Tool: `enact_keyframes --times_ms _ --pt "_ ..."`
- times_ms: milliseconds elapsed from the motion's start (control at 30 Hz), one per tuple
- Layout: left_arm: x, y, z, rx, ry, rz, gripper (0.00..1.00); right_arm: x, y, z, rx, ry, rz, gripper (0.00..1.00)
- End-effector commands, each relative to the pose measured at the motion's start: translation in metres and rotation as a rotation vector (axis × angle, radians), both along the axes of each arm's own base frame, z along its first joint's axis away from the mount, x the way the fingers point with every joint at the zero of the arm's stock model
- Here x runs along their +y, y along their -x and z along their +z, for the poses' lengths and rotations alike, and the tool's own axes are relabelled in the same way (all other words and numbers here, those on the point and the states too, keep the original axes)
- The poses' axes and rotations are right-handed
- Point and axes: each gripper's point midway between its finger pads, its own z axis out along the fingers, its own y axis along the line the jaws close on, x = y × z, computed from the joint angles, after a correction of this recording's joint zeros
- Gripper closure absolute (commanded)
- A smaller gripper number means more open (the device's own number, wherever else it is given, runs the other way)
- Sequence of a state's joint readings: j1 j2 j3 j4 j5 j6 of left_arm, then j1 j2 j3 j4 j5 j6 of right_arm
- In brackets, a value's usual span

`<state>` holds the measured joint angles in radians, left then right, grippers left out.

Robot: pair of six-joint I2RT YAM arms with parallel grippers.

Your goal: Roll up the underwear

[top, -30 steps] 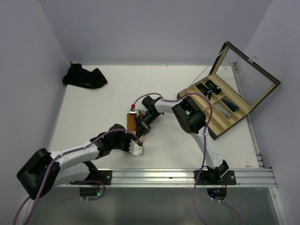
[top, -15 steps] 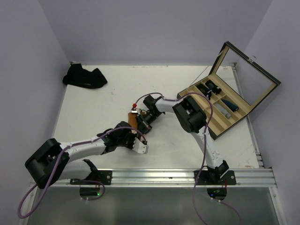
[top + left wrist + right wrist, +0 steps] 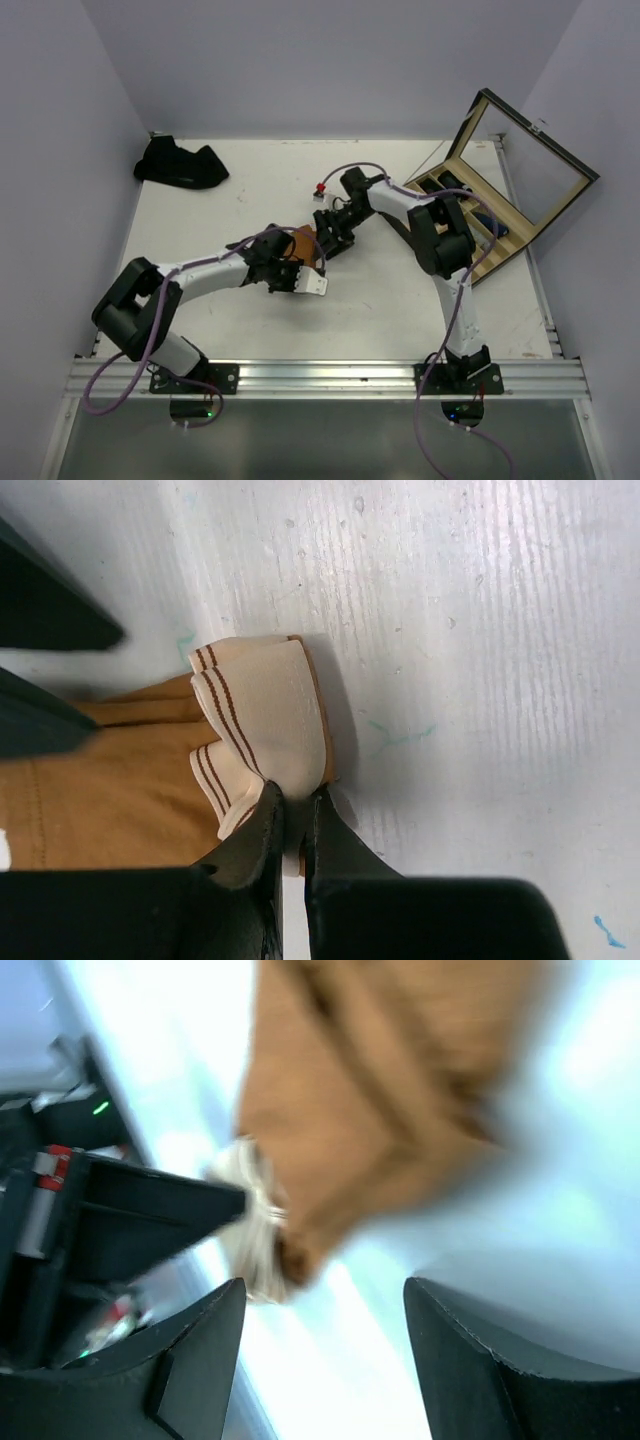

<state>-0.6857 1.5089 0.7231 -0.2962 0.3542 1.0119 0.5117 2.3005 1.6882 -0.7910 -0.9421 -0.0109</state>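
Observation:
The rust-orange underwear [image 3: 301, 242] lies bunched at the table's middle, its cream striped waistband [image 3: 262, 718] folded over at one end. My left gripper [image 3: 294, 806] is shut on the lower edge of that waistband, and in the top view it [image 3: 294, 263] sits at the near side of the cloth. My right gripper [image 3: 326, 243] hovers just right of the orange cloth [image 3: 390, 1090] with its jaws open and nothing between them [image 3: 325, 1305]; that view is motion-blurred. More dark underwear [image 3: 181, 164] lies heaped at the back left corner.
A wooden compartment box [image 3: 470, 235] with its glass lid [image 3: 530, 160] propped open stands at the right, dark rolls in some compartments. Purple walls close the table on three sides. The metal rail [image 3: 330, 378] runs along the near edge.
My right gripper has opened, let go of the orange underwear and drawn back to the upper right. My left gripper has closed on the waistband and reached farther toward the middle.

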Motion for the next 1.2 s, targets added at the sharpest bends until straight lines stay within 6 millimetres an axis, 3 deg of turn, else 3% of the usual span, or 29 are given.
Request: enact_keyframes --times_ms 0,33,67,100,133,167,200,233,300,333,467,600,700,800,1100,1167 --pt "0.054 0.092 -0.045 0.536 -0.180 0.026 1.00 -0.034 -0.057 0.025 -0.292 0.092 -0.093 0.32" --pt "0.059 0.098 -0.042 0.612 -0.181 0.043 1.00 -0.040 -0.061 0.031 -0.320 0.089 -0.104 0.34" --pt "0.054 0.092 -0.039 0.635 -0.169 0.043 1.00 -0.042 -0.065 0.037 -0.361 0.079 -0.100 0.34" --pt "0.056 0.097 -0.045 0.701 -0.187 0.049 1.00 -0.047 -0.063 0.039 -0.383 0.085 -0.096 0.35" --pt "0.059 0.101 -0.043 0.762 -0.188 0.066 1.00 -0.049 -0.064 0.055 -0.431 0.066 -0.094 0.39" --pt "0.053 0.091 -0.040 0.773 -0.172 0.069 1.00 -0.051 -0.064 0.062 -0.475 0.052 -0.077 0.41" --pt "0.059 0.100 -0.045 0.865 -0.208 0.084 1.00 -0.053 -0.056 0.063 -0.483 0.042 -0.061 0.46" --pt "0.057 0.098 -0.044 0.913 -0.185 0.089 1.00 -0.052 -0.052 0.082 -0.528 0.002 -0.051 0.48" --pt "0.053 0.093 -0.050 1.010 -0.189 0.105 1.00 -0.056 -0.043 0.086 -0.581 -0.026 -0.023 0.51" --pt "0.055 0.094 -0.046 1.077 -0.184 0.123 1.00 -0.055 -0.037 0.103 -0.623 -0.064 -0.010 0.53" --pt "0.053 0.079 -0.053 1.172 -0.180 0.169 1.00 -0.055 -0.020 0.111 -0.720 -0.104 0.061 0.56" --pt "0.051 0.065 -0.065 1.216 -0.197 0.231 1.00 -0.041 0.005 0.106 -0.809 -0.099 0.200 0.54" --pt "0.049 0.054 -0.074 1.219 -0.224 0.279 1.00 -0.015 0.032 0.096 -0.896 -0.106 0.356 0.50" --pt "0.048 0.048 -0.078 1.205 -0.229 0.309 1.00 -0.005 0.044 0.085 -0.913 -0.094 0.417 0.48" --pt "0.048 0.048 -0.086 1.233 -0.240 0.379 1.00 0.020 0.099 0.064 -0.868 -0.150 0.565 0.48" --pt "0.048 0.047 -0.087 1.229 -0.240 0.386 1.00 0.024 0.103 0.055 -0.862 -0.140 0.556 0.47"
